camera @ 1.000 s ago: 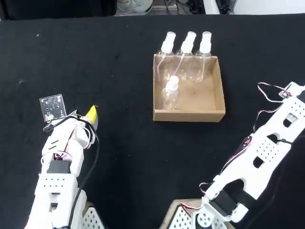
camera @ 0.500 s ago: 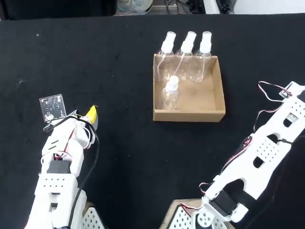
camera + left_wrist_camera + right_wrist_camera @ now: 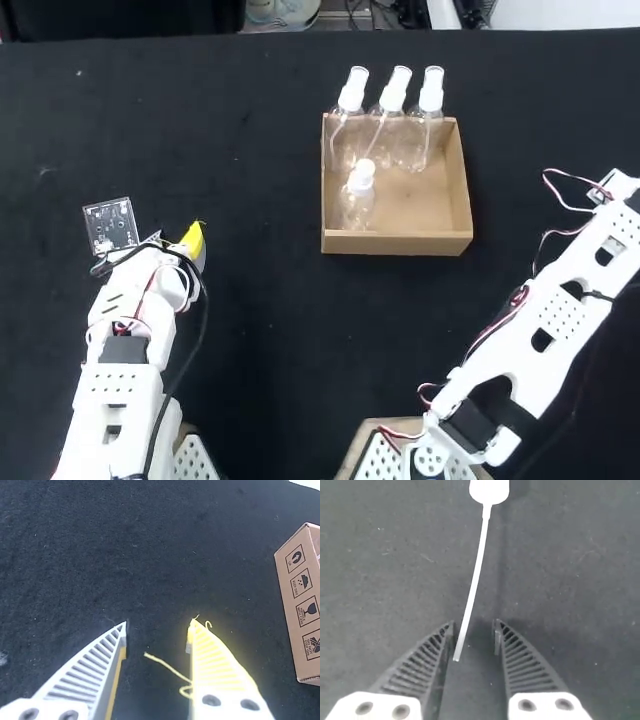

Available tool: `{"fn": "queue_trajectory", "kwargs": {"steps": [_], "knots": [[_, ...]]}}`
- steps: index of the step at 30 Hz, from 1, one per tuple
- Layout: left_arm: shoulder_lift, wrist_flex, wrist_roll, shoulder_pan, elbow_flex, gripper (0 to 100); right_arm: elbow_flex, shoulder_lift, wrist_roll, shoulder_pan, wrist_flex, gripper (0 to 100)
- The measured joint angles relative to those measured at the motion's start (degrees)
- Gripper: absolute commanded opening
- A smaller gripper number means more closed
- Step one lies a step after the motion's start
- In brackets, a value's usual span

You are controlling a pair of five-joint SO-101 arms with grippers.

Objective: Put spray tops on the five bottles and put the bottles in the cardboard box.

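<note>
Since four clear plastic bottles with white spray tops (image 3: 358,195) already stand in the shallow brown cardboard box (image 3: 397,243), one of the five seems left to do. One loose white spray top with a thin tube (image 3: 489,489) lies on the black counter (image 3: 250,150), its tube end between the right pincer's (image 3: 472,625) parted jaws, ungripped; the left pincer (image 3: 158,625) gapes empty over the counter.

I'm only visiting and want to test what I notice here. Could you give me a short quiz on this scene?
1. How many bottles stand in the cardboard box?
2. True or false: the left end effector grips a bottle.
3. What lies between the tips of the right end effector? A) a cloth B) a spray top C) a spoon
Key: 1. four; 2. false, it is open and empty; 3. B.
</note>
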Motion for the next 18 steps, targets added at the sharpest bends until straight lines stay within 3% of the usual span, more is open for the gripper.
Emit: {"fn": "queue_trajectory", "kwargs": {"steps": [12,18], "knots": [[0.0,0.0,0.0,0.0,0.0,19,0.0,0.0,0.0,-0.8,0.0,9.4],[0.0,0.0,0.0,0.0,0.0,19,0.0,0.0,0.0,-1.4,0.0,3.7]]}}
